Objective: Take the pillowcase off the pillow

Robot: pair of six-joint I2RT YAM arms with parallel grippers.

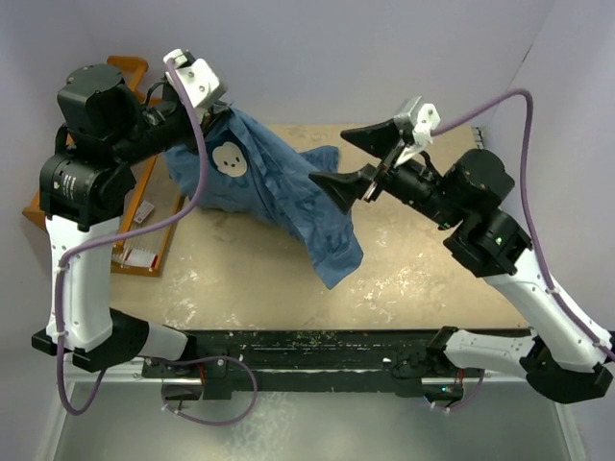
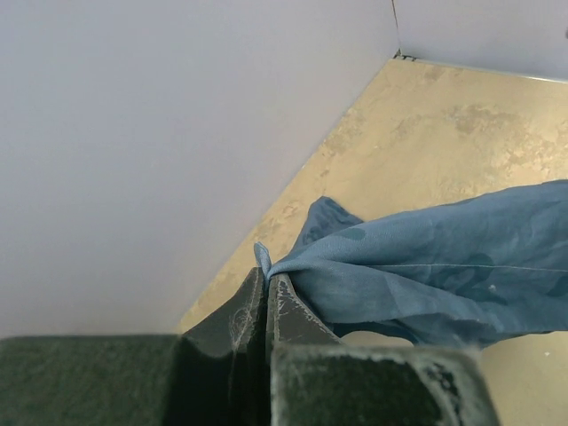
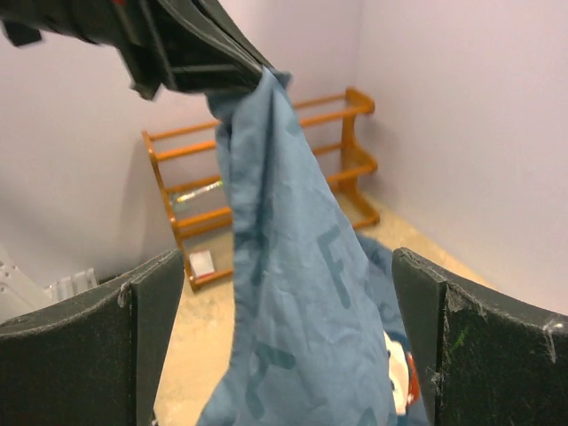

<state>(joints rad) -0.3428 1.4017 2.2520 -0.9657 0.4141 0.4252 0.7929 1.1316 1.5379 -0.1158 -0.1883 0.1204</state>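
The slate-blue pillowcase (image 1: 279,197) hangs from my left gripper (image 1: 213,108), which is raised at the back left and shut on one corner (image 2: 263,259). The fabric drapes down to the table and trails towards the front middle. A white mouse face (image 1: 231,159) shows on it. My right gripper (image 1: 352,159) is open and empty, held in the air at the cloth's right side. In the right wrist view the pillowcase (image 3: 302,293) hangs in line with the gap between its open fingers (image 3: 284,262). The pillow is out of view.
An orange wooden rack (image 1: 144,206) stands along the left wall, and it also shows in the right wrist view (image 3: 266,169). Pale walls close the back and both sides. The tan tabletop (image 1: 432,279) lies bare at the right and front.
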